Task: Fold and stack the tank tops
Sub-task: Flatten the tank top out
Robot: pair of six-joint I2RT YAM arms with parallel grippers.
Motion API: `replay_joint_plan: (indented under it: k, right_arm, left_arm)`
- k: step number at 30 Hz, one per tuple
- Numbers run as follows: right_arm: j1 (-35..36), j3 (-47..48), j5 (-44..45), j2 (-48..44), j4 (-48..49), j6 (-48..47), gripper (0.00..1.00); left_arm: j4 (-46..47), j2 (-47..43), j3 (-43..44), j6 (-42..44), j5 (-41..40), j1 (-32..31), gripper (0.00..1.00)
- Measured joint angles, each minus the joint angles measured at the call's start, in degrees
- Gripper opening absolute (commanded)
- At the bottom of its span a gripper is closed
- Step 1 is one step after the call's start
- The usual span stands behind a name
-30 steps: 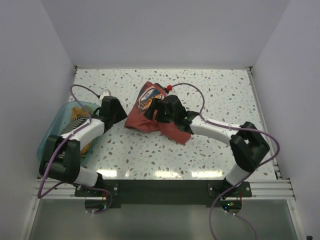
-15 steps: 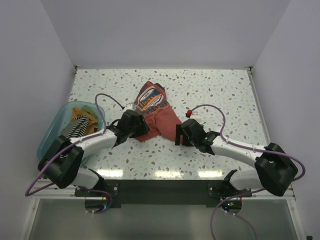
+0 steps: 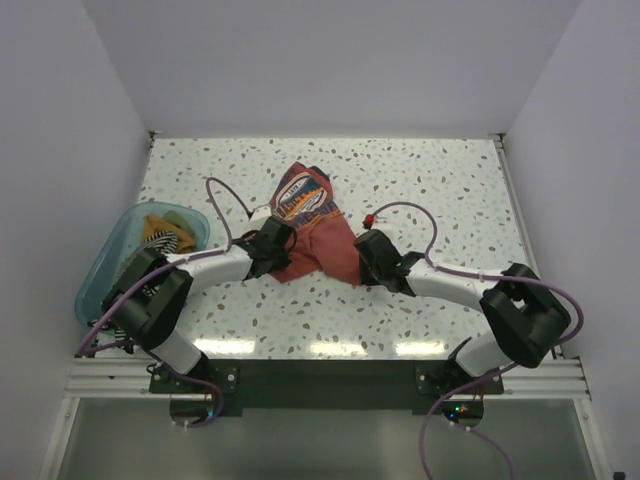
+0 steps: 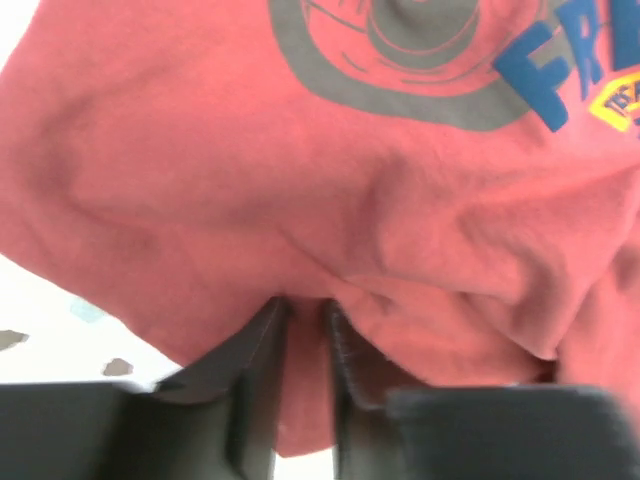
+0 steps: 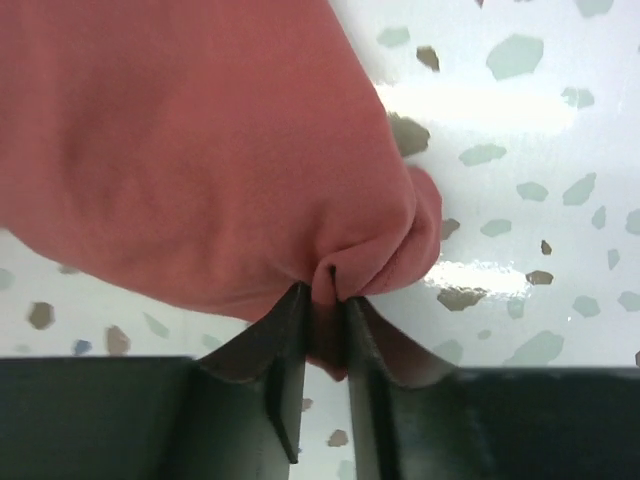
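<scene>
- While both arms reach in low across the table [image 3: 450, 190], the rust-red tank top [image 3: 318, 240] lies bunched at its middle, with the graphic at the far end and the plain red cloth nearer the arms.
- At the top's near-left edge, the left gripper [image 4: 305, 308] has its jaws drawn almost together, with a thin fold of red cloth pinched in the slit between them.
- Over on the near-right edge, the right gripper [image 5: 322, 292] is not quite as tight, and the cloth puckers into small gathers right at its fingertips.
- That makes 2 holds on opposite sides of the same garment. My read is that they are placed to tension the cloth between them and spread the crumpled top flat before any fold.
- Nothing looks folded yet, and no stack shows anywhere on the table.
- The teal bin [image 3: 98, 272] sits at the table's left edge, well apart from the red top.
- Inside it a mustard-orange top [image 3: 158, 226] and a black-and-white striped top [image 3: 180, 243] are heaped together.
- The left arm crosses over part of the bin, so I cannot tell how many garments are in there.
</scene>
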Motion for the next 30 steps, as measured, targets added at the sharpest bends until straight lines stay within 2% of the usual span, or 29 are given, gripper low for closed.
replay_joint_plan:
  k: [1, 2, 4, 10, 14, 17, 20, 23, 25, 26, 28, 29, 30]
  right_arm:
    - [0.0, 0.85, 0.02, -0.04, -0.33, -0.09, 0.11]
    - [-0.09, 1.99, 0.17, -0.15, -0.87, -0.33, 0.06]
    - [-0.42, 4.28, 0.17, -1.07, -2.16, -0.76, 0.0]
    - [-6.36, 14.36, -0.33, -9.4, -8.5, -2.86, 0.0]
    - [-10.4, 21.44, -0.55, -16.11, -11.58, -4.55, 0.0]
    - [-10.75, 27.56, -0.61, -19.85, -14.19, -6.01, 0.0]
    - [-10.69, 32.28, -0.74, -21.86, -15.82, -7.15, 0.0]
    - [-10.71, 35.67, -1.22, -22.56, -16.85, -7.91, 0.0]
    - [-10.71, 37.03, -2.05, -22.18, -16.94, -8.33, 0.0]
    - [-10.67, 37.13, -2.89, -21.84, -16.79, -8.35, 0.0]
    - [-9.7, 37.11, -4.22, -20.76, -16.9, -8.44, 0.0]
    - [-8.44, 37.13, -4.39, -19.89, -16.9, -8.5, 0.0]
    - [-7.13, 37.09, -4.57, -19.08, -16.92, -8.55, 0.0]
  left_arm:
    - [-0.81, 0.2, 0.5, 0.02, -0.76, 0.0, 0.03]
    - [-1.73, 0.33, 0.92, 0.24, -1.42, 0.0, 0.0]
    - [-4.52, 0.28, 2.38, 0.98, -3.15, 0.0, 0.0]
    - [-11.98, -5.68, 11.87, 5.6, -8.61, 0.0, 0.0]
    - [-13.16, -12.44, 19.5, 9.68, -11.37, 0.04, 0.0]
    - [-14.1, -16.37, 24.7, 12.02, -12.41, 0.24, 0.0]
    - [-15.08, -18.73, 29.18, 14.58, -11.41, 1.62, 0.0]
    - [-14.88, -19.41, 32.26, 16.02, -6.32, 3.54, 0.0]
    - [-12.92, -19.52, 31.52, 16.06, -1.88, 3.78, 0.09]
    - [-11.41, -19.63, 29.99, 16.06, 0.44, 3.67, 0.21]
    - [-8.98, -19.71, 25.27, 15.61, 4.81, 3.32, 0.36]
    - [-8.5, -19.71, 23.19, 15.1, 6.21, 3.21, 0.48]
    - [-8.22, -19.69, 20.63, 14.93, 7.74, 3.08, 0.52]
